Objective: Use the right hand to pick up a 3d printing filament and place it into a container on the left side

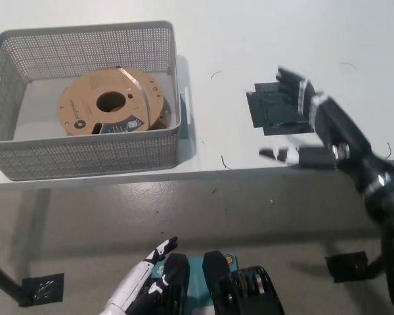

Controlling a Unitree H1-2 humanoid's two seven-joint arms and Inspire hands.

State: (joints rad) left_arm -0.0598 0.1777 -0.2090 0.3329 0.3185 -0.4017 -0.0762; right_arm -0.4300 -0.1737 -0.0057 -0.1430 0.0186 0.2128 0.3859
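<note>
Black right hand (302, 118) at 2 o'clock over the bench (249, 39), fingers spread, holding nothing. Filament spool (111, 102) lies flat in grey basket (85, 154) at 10 o'clock. White left hand (148, 275) rests at 6 o'clock, grip unclear.

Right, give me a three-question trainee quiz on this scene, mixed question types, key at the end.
1. True or false: the filament spool lies inside the grey basket.
2. Which hand hovers over the white table? A) white left hand B) black right hand
3. Fill in: the right hand is ____ and holds nothing.

Key: 1 true; 2 B; 3 open.
</note>
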